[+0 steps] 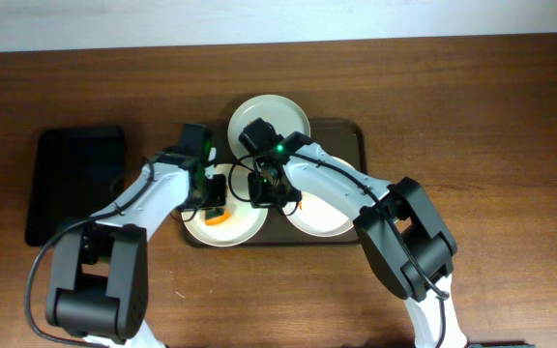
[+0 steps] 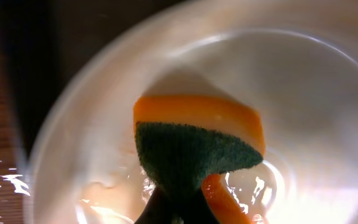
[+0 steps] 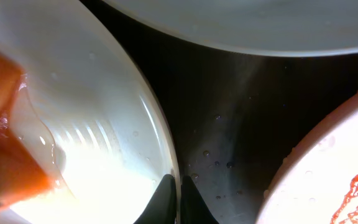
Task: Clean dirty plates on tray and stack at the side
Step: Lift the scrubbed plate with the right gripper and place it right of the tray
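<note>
Three plates lie on the dark brown tray (image 1: 352,135). My left gripper (image 1: 213,198) is shut on an orange sponge with a green scouring side (image 2: 194,146) and presses it into the wet front-left plate (image 1: 228,230). My right gripper (image 1: 264,188) is shut on that plate's right rim (image 3: 166,143), one finger inside and one outside (image 3: 178,196). The front-right plate (image 1: 322,217) carries red sauce smears (image 3: 353,183). The far plate (image 1: 271,114) looks clean and also shows in the right wrist view (image 3: 247,25).
A smaller black tray (image 1: 73,184) lies on the wooden table at the left. Water drops dot the brown tray's floor (image 3: 229,124) between the plates. Both grippers are side by side over the front-left plate.
</note>
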### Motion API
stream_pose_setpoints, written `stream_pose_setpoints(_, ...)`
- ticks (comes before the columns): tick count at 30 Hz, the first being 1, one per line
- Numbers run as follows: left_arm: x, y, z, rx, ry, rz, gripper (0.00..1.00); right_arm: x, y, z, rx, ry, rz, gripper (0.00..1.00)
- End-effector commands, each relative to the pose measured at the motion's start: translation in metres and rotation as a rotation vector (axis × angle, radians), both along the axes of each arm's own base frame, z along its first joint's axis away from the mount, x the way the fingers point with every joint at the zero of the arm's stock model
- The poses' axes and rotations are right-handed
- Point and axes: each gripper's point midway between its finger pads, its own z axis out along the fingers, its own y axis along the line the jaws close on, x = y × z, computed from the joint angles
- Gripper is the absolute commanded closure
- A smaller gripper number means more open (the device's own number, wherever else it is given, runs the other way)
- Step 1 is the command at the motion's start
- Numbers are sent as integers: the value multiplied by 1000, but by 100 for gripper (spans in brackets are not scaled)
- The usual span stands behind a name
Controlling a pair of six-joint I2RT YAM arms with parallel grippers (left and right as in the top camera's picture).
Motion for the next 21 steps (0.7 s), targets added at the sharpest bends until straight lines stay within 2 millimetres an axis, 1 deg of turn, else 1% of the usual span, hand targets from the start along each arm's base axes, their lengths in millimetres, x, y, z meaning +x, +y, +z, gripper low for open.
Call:
stream_pose_setpoints(1, -3, 67, -19, 212, 39, 112, 100, -1, -9, -11, -56, 6, 3, 96)
stream_pose_setpoints(3, 1, 81, -13, 254, 32, 138, 100, -2, -10, -11, -59, 9, 4, 96)
stream_pose_setpoints(4, 7, 88, -1, 278, 18, 152, 100, -2, -10, -11, -60, 11, 4, 96)
stream_pose_setpoints(6, 26, 87, 38, 267, -55, 165, 100, -2, -10, -10, -59, 10, 4, 96)
stream_pose_setpoints(7, 35, 85, 62, 246, -104, 170, 100, -1, -10, -9, -59, 9, 4, 96)
stream_pose_setpoints(8, 42, 79, 92, 205, -166, 171, 100, 0, -9, -5, -53, 2, 4, 96)
stream_pose_setpoints(9, 43, 74, 127, 165, -234, 172, 100, 2, -7, 2, -46, -7, 4, 96)
stream_pose_setpoints(10, 39, 73, 153, 134, -294, 177, 100, 4, -5, 11, -39, -17, 4, 96)
stream_pose_setpoints(11, 33, 77, 172, 129, -335, 188, 100, 7, -3, 21, -30, -33, 9, 96)
stream_pose_setpoints(12, 27, 82, 186, 127, -364, 204, 100, 13, 1, 34, -13, -66, 33, 96)
stream_pose_setpoints(13, 21, 88, 195, 128, -378, 221, 100, 18, 4, 45, -1, -93, 59, 96)
stream_pose_setpoints(14, 10, 99, 197, 136, -356, 246, 100, 29, 8, 69, 1, -148, 89, 96)
stream_pose_setpoints(15, 3, 106, 193, 143, -322, 264, 100, 37, 2, 82, -44, -189, 76, 96)
stream_pose_setpoints(16, -4, 113, 188, 149, -292, 281, 100, 49, -13, 99, -136, -251, 52, 96)
stream_pose_setpoints(17, -6, 117, 186, 153, -282, 293, 100, 59, -29, 116, -226, -312, 35, 96)
stream_pose_setpoints(18, -6, 122, 187, 161, -285, 306, 100, 67, -38, 135, -298, -378, 77, 96)
stream_pose_setpoints(19, -6, 128, 187, 171, -289, 320, 100, 71, -38, 146, -329, -415, 125, 96)
stream_pose_setpoints(20, -7, 133, 185, 172, -286, 336, 100, 73, -39, 163, -393, -475, 160, 96)
stream_pose_setpoints(21, -8, 136, 184, 174, -281, 345, 100, 75, -42, 173, -457, -524, 159, 96)
